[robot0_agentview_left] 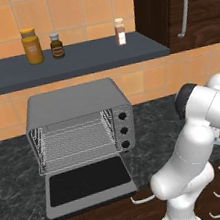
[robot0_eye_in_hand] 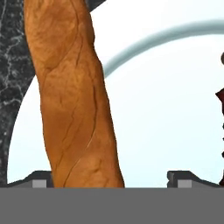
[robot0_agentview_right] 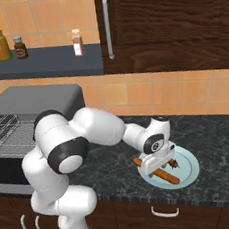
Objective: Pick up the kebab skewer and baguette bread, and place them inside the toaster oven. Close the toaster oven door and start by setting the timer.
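The baguette bread lies on a pale round plate, long and orange-brown. My gripper is open and low over it; the loaf runs between the fingertips, close to the left one. The kebab skewer shows as dark red chunks at the right edge, outside the jaws. From the right base view, my gripper hangs over the baguette and the skewer on the plate. The toaster oven stands on the counter's left with its door folded down flat and the wire rack bare.
Three black knobs line the oven's right side. A dark shelf above carries a yellow jar, a small dark bottle and a spice shaker. A dark wall cabinet hangs over the plate.
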{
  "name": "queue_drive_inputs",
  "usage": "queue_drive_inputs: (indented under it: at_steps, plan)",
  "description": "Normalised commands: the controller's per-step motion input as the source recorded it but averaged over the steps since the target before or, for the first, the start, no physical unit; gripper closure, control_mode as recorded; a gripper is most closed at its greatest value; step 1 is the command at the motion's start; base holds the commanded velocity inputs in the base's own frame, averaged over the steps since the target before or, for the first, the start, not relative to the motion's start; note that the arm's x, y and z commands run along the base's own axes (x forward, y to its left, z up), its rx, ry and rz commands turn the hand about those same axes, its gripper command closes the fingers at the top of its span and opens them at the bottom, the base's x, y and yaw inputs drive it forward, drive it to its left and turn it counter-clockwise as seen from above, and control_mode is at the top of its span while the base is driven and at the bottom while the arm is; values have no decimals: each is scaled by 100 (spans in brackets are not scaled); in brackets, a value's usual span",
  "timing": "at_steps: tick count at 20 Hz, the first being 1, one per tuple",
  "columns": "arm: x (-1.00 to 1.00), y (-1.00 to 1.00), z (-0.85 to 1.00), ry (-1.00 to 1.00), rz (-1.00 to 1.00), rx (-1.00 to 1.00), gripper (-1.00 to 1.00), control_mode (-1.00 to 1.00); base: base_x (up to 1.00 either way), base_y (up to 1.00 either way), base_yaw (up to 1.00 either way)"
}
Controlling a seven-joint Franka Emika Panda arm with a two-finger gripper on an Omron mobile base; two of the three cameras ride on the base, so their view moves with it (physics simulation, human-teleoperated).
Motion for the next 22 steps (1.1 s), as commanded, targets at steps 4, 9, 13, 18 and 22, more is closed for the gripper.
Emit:
queue_drive_inputs:
  at_steps: [4, 9, 13, 18, 22]
  plan:
    - [0, 0, 0, 0, 0, 0, 100, -100, 0, 0, 0]
    - [0, 0, 0, 0, 0, 0, 100, -100, 0, 0, 0]
    - [0, 0, 0, 0, 0, 0, 100, -100, 0, 0, 0]
    - [-3, -2, 41, 0, 0, 0, 100, -100, 0, 0, 0]
    - [-30, 7, 56, 0, 0, -6, 100, -100, 0, 0, 0]
